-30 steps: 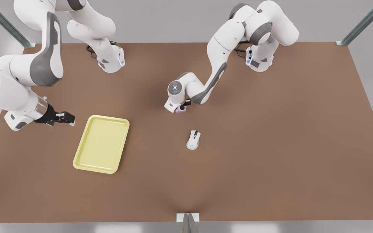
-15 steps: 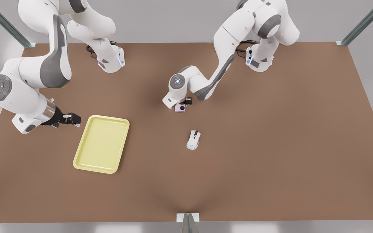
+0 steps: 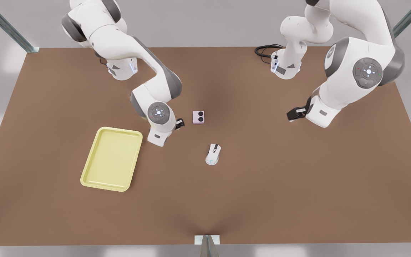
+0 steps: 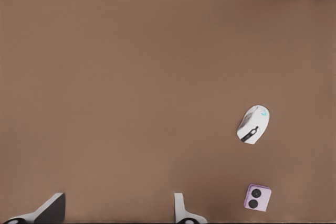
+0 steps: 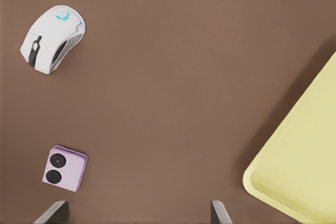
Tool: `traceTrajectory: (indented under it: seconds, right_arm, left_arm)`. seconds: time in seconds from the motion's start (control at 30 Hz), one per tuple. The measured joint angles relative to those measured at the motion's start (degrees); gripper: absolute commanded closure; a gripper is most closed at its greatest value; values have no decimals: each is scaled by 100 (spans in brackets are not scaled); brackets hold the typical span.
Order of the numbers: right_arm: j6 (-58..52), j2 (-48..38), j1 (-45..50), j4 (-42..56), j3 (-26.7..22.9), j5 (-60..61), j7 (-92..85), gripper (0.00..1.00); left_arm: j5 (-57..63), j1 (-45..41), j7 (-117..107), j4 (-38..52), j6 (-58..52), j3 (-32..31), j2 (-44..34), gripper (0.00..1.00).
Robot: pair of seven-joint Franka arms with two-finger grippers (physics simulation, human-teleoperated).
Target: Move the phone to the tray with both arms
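Observation:
The pale pink phone [image 3: 198,117] lies flat on the brown table, its two black circles facing up, and nothing touches it. My right gripper [image 3: 179,123] hangs just to the phone's left in the front view, a small gap away. Its wrist view has the open right gripper [image 5: 136,214] with the phone [image 5: 65,168] close by one fingertip [image 5: 52,212]. The yellow tray [image 3: 112,159] lies at the front view's left, and its corner [image 5: 304,166] is near. My left gripper [image 3: 295,114] waits far to the front view's right, open [image 4: 115,212], with the phone [image 4: 258,198] off to one side.
A white computer mouse [image 3: 213,154] sits a short way in front of the phone, also in the wrist views as mouse [image 4: 253,124] and mouse [image 5: 52,38]. A metal bracket [image 3: 207,240] marks the table's near edge. Both arm bases stand at the far edge.
The left gripper let go of the phone at the table's middle and drew back to the front view's right. The right arm swung from beyond the tray to beside the phone.

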Motion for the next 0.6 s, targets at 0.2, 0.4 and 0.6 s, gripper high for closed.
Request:
traceTrajectory:
  seconds: [0.2, 0.4, 0.6]
  right_arm:
    - [531, -319, 462, -1054, 63, 156, 1081, 0]
    - [1706, -204, 517, -1679, 304, 343, 1988, 0]
    - [2644, 188, 503, -1716, 467, 371, 2537, 0]
  left_arm:
    - [-313, 15, 526, 18, -174, 46, 321, 0]
    - [-376, 13, 903, 19, -191, 48, 384, 0]
    - [-382, 13, 1174, 19, -172, 48, 435, 0]
